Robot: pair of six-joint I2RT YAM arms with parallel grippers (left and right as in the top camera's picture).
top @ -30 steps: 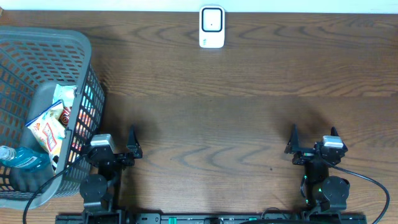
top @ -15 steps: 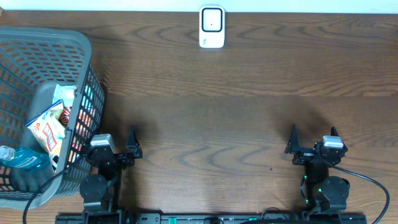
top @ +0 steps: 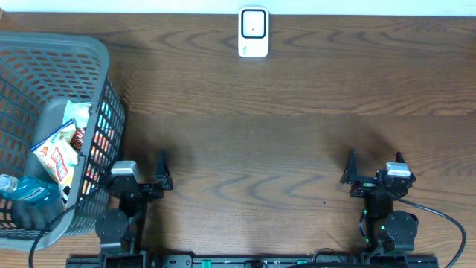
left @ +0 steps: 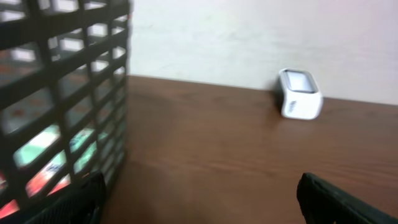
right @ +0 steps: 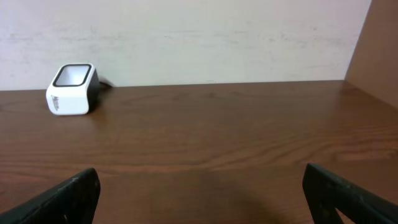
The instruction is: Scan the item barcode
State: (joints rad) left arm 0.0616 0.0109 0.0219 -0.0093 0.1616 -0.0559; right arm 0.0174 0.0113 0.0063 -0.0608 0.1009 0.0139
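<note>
Left gripper (top: 138,173) nudged slightly right beside the grey basket (top: 44,52).
We see both grippers' jaws spread wide; right gripper (top: 375,170) sits well apart from the white barcode scanner (top: 253,32).

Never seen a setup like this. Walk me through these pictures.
Two robot arms sit at a wooden table, each ending in a two-finger gripper. One picture looks down from above; the other two come from cameras on the wrists, so the dark shapes at their bottom corners are the fingers. The left gripper and right gripper are both open and hold nothing. At the left stands a grey basket with a snack packet and a blue bottle. At the far edge stands a white barcode scanner.
</note>
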